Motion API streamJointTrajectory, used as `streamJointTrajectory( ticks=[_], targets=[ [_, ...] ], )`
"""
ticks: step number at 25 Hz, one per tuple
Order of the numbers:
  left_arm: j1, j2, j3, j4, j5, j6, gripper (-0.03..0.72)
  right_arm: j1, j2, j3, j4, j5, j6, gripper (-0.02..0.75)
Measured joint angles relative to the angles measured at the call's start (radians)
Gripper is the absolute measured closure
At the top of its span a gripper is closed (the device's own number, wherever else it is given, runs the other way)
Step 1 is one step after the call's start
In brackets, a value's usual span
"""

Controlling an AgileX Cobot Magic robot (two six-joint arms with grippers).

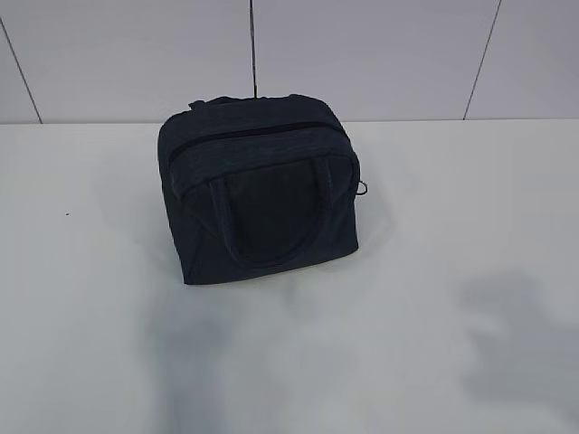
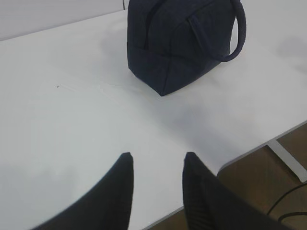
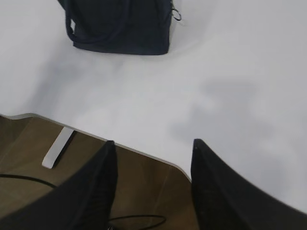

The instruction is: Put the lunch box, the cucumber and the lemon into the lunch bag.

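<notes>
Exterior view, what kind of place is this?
Probably a lab test bench: a bare white table, a plain panelled wall behind it, and only a zipped lunch bag on it.

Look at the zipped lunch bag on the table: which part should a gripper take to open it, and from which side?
Probably the metal ring pull at the end of the zipper, on the lunch bag's right side. It hangs clear of the fabric there, so the right gripper, now open and empty, could approach from the right.
</notes>
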Motion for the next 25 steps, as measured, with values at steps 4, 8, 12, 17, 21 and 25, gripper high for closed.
streamJointTrajectory(
  ticks=[4, 8, 12, 17, 21, 25],
  targets=[
    [0.000, 0.000, 0.006, 0.000, -0.033, 0.000, 0.443, 0.000, -0.188, 0.133, -0.073, -0.048, 0.064, 0.360],
    [0.000, 0.000, 0.011, 0.002, -0.055, 0.000, 0.446, 0.000, -0.300, 0.221, -0.138, -0.059, 0.103, 0.360],
    [0.000, 0.000, 0.032, 0.000, -0.109, 0.000, 0.449, 0.000, -0.303, 0.251, -0.165, -0.059, 0.126, 0.360],
    [0.000, 0.000, 0.057, -0.002, -0.159, 0.000, 0.449, 0.000, -0.303, 0.268, -0.169, -0.073, 0.130, 0.360],
    [0.000, 0.000, 0.050, -0.009, -0.144, 0.000, 0.449, 0.000, -0.303, 0.274, -0.171, -0.073, 0.131, 0.360],
    [0.000, 0.000, 0.022, -0.011, -0.076, 0.000, 0.449, 0.000, -0.303, 0.276, -0.171, -0.073, 0.131, 0.360]
  ],
)
